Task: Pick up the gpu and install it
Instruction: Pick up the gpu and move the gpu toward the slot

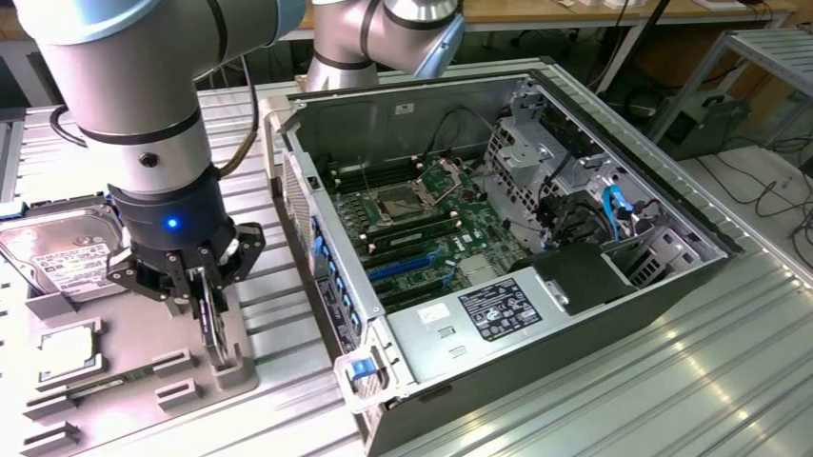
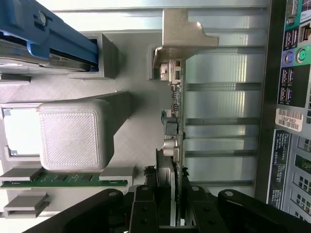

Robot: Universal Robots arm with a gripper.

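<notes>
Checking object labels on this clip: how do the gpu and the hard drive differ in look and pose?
The gpu stands on edge in a gray holder; the hard drive lies flat. The gpu is a thin dark card; the hard drive is silver with a white label. Both sit outside the computer case.

The gpu (image 2: 178, 121) shows edge-on, flat faces unseen, its near end hidden between the jaws.

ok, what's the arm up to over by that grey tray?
The robot arm's gripper is at the upper edge of the thin dark circuit card with a silver bracket, which stands on edge in the grey printed tray. The card isn't installed yet; the open black computer case sits beside the tray.
</notes>
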